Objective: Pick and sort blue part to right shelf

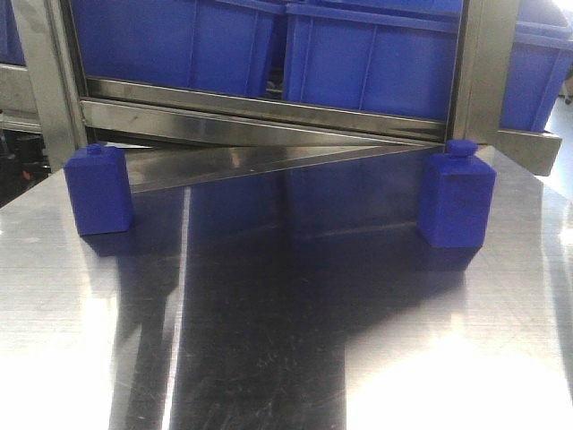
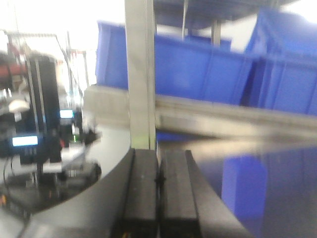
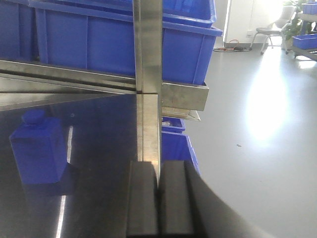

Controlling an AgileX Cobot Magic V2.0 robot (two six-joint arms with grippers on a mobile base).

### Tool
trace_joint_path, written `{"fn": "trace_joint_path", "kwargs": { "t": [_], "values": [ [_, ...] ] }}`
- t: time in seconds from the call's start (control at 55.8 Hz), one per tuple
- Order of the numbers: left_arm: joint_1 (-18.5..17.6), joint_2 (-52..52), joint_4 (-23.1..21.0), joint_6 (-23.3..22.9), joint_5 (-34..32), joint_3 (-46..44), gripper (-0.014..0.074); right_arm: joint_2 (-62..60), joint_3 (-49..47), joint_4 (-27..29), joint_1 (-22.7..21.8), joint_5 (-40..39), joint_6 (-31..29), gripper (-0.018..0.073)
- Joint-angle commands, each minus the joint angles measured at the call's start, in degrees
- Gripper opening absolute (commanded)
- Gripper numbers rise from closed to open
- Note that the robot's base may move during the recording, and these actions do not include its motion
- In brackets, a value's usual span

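Two blue bottle-shaped blocks stand upright on the steel table (image 1: 286,358). The blue part (image 1: 98,190), with a small low nub, is at the far left. The similar block with a bigger cap (image 1: 457,199) is at the far right and also appears in the right wrist view (image 3: 38,151), left of my right gripper. My right gripper (image 3: 158,163) is shut and empty, facing a shelf post (image 3: 148,74). My left gripper (image 2: 158,151) is shut and empty too, in front of another post (image 2: 140,74). A blurred blue shape (image 2: 243,191) lies to its right; I cannot tell if it is the part. Neither gripper shows in the front view.
A steel shelf rail (image 1: 269,112) runs along the table's back with large blue bins (image 1: 376,54) above it. To the right of the table is open floor (image 3: 257,148) with small blue bins (image 3: 176,144) under the shelf. Equipment with lit screens (image 2: 34,139) stands to the left.
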Motion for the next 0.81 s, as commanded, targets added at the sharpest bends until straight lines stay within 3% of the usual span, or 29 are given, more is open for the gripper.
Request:
{"fn": "trace_joint_path", "kwargs": {
  "t": [0.0,0.126,0.341,0.52,0.628,0.789],
  "values": [
    [0.1,-1.3,-0.8,-0.1,-7.2,-1.3,0.0124,-1.0,-0.5,-0.2,-0.1,-5.0,-0.5,0.0032],
    [0.1,0.5,-0.8,-0.1,1.1,-11.0,0.0124,-1.0,-0.5,-0.2,-0.1,-5.0,-0.5,0.0032],
    [-0.9,13.0,-1.1,-0.1,22.3,-31.2,0.0128,-1.0,-0.5,-0.2,-0.1,-5.0,-0.5,0.0032],
    [-2.6,26.1,-3.6,-0.1,30.1,-42.0,0.0139,-1.0,-0.5,-0.2,-0.1,-5.0,-0.5,0.0032],
    [-3.7,33.4,-5.0,-0.1,32.0,-45.6,0.0226,-1.0,-0.5,-0.2,-0.1,-5.0,-0.5,0.0032],
    [-6.5,42.8,-6.8,-0.1,32.9,-48.8,0.0452,-1.0,-0.5,-0.2,-0.1,-5.0,-0.5,0.0032]
  ]
}}
